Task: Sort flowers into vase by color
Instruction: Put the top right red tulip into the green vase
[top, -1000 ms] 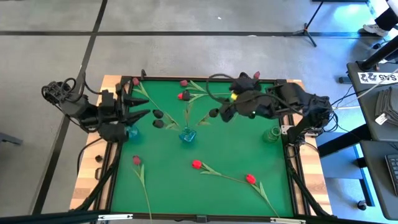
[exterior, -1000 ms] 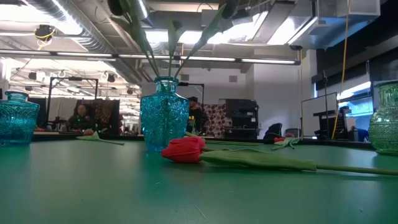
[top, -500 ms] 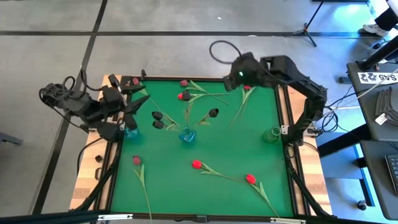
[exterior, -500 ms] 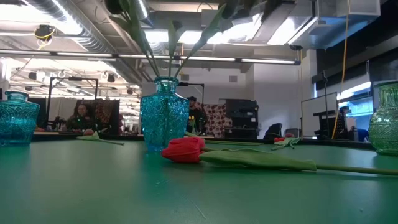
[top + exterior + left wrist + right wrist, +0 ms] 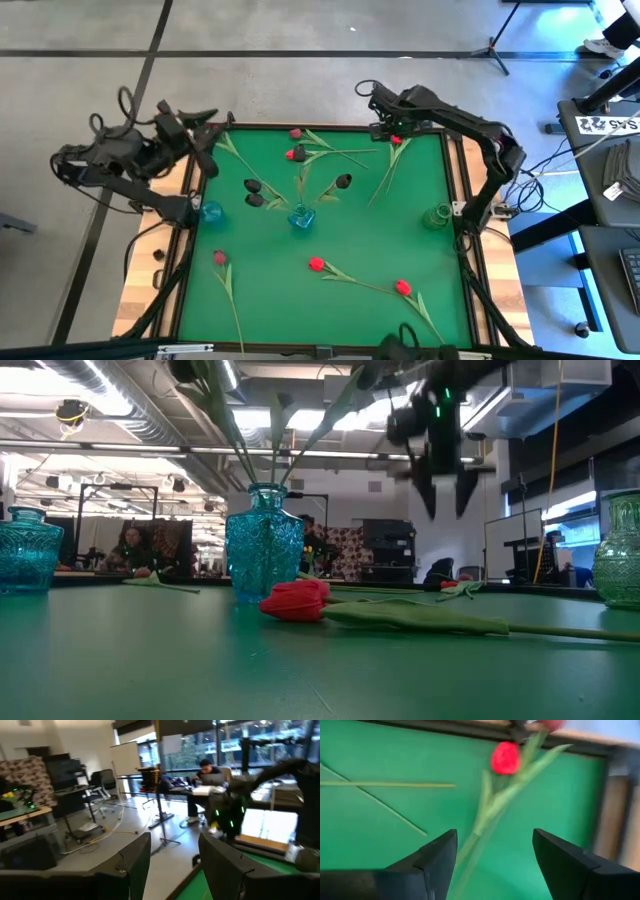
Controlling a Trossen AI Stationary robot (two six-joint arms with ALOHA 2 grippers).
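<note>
My right gripper (image 5: 388,128) hangs open, pointing down, over a red tulip (image 5: 397,141) that lies flat at the far right of the green mat. In the right wrist view its fingers stand on either side of the stem (image 5: 485,812), clear of it, with the red head (image 5: 505,757) ahead. The low view shows it (image 5: 445,495) above the mat. Dark tulips (image 5: 250,186) stick by their stems into the middle blue vase (image 5: 301,217). My left gripper (image 5: 208,128) is open and level at the far left corner (image 5: 175,865), with nothing between its fingers.
A second blue vase (image 5: 211,212) stands at the left edge and a green vase (image 5: 437,215) at the right. Loose tulips lie at the far middle (image 5: 291,154) and on the near half: pink (image 5: 219,258), red (image 5: 316,265) and red (image 5: 402,288). A wooden frame (image 5: 455,150) rims the mat.
My right gripper has gone from beside the middle vase toward the far edge, tipped to point down, and sunk over the red tulip at the far right. My left gripper has swung from the left vase toward the far left corner.
</note>
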